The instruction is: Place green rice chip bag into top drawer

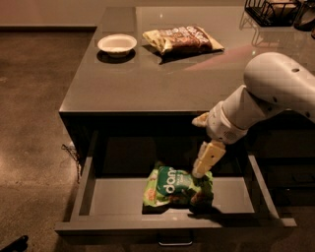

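The green rice chip bag (176, 187) lies in the open top drawer (118, 197), near the middle, with its white lettering facing up. It rests on or just above the flat grey bottom. My gripper (200, 169) hangs down from the white arm (266, 93) into the drawer, and its tip meets the bag's upper right corner. The drawer is pulled far out, and its small metal handle (175, 242) shows at the bottom edge of the front panel.
On the grey counter (162, 74) above the drawer stand a white bowl (117, 44) and a brown-and-cream snack bag (182, 39). A black wire rack (275, 11) sits at the back right. The far left of the drawer holds nothing. Brown floor lies to the left.
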`<state>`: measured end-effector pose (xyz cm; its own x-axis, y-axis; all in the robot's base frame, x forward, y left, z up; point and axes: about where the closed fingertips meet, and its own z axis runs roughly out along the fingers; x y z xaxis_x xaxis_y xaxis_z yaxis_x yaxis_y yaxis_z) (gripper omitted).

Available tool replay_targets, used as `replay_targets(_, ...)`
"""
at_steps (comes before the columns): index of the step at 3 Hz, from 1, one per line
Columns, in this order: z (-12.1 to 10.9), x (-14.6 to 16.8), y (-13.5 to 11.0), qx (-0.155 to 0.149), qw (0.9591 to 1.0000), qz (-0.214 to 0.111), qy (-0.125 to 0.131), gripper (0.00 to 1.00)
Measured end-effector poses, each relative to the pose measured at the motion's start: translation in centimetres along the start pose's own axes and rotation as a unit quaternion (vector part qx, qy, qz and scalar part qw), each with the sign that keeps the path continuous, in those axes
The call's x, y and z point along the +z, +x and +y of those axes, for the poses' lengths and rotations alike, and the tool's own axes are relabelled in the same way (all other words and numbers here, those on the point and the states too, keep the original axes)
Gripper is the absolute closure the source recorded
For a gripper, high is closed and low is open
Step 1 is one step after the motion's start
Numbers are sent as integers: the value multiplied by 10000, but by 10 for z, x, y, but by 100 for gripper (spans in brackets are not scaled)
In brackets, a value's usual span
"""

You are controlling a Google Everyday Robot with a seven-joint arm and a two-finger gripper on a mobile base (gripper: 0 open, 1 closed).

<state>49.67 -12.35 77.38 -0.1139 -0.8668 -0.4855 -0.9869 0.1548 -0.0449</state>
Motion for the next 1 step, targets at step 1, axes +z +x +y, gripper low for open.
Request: replay_targets(1, -8, -38, -1, -86, 9992, 21, 398, 0)
